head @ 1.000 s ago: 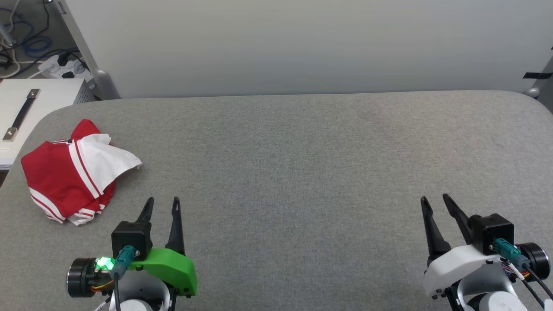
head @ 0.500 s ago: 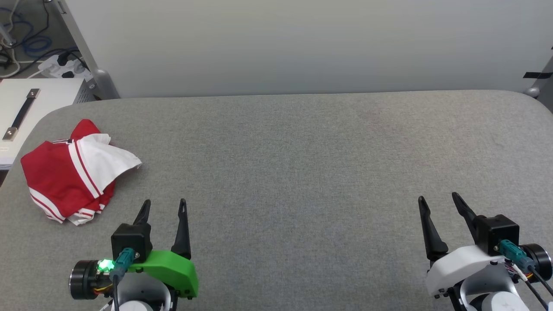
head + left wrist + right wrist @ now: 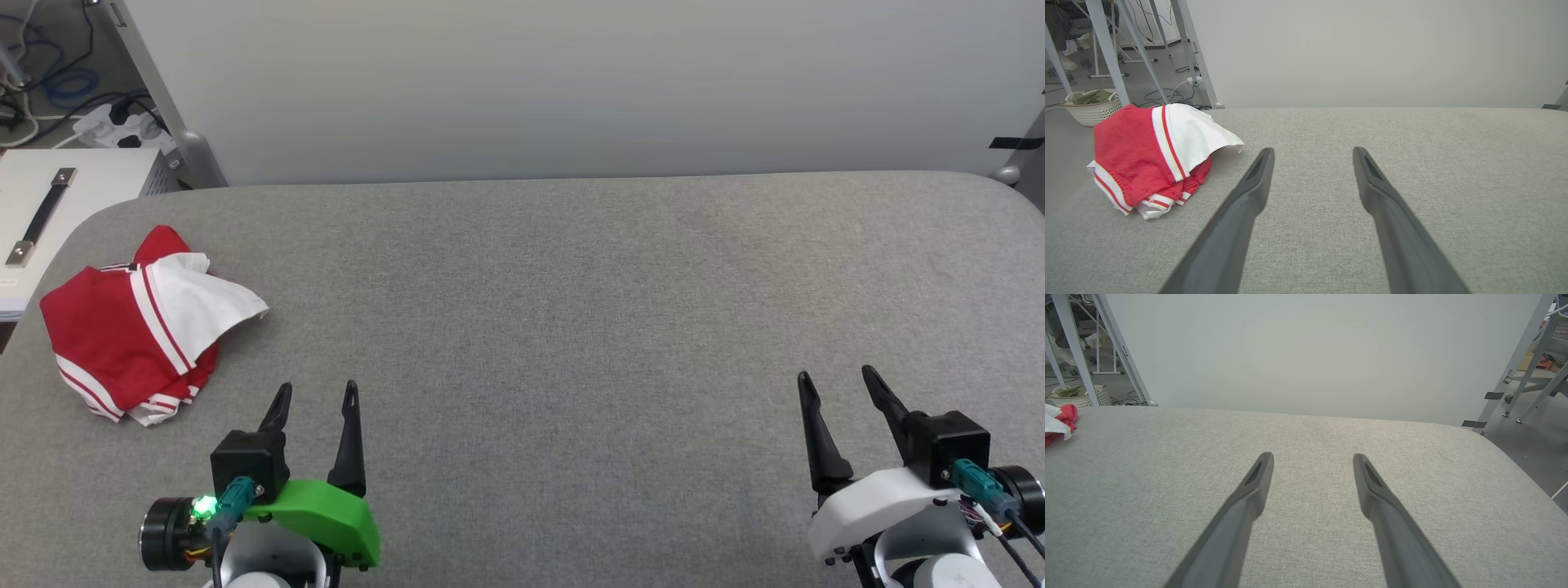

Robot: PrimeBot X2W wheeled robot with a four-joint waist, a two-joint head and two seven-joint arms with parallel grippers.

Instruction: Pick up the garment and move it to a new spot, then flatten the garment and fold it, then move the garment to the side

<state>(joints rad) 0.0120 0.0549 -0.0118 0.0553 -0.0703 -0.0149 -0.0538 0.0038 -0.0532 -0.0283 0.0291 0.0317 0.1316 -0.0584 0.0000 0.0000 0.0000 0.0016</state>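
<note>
Head view: the garment is seen bunched in a heap on the grey padded table, toward nine o'clock of the frame, near the table's rounded left corner. Red cloth with red-white striped trim is turned up, and a white sleeve is draped over the heap toward three o'clock. The left gripper is placed at seven o'clock, near the heap but apart from it, its jaws spread wide with nothing between them. The right gripper is placed at five o'clock, well apart from the garment, its jaws likewise parted and empty. A white cabinet with a dark handle is seen at ten o'clock beside the table.

Left wrist view: the left gripper's two dark fingers are shown spread over the grey table, nothing being held. The garment is found at ten o'clock from the fingertips, near the table's edge, untouched. A pale woven basket is seen on the floor behind it.

Right wrist view: the right gripper's fingers are shown parted over the table, nothing being gripped. A small part of the garment is caught at the nine o'clock edge, well apart from the fingertips.
</note>
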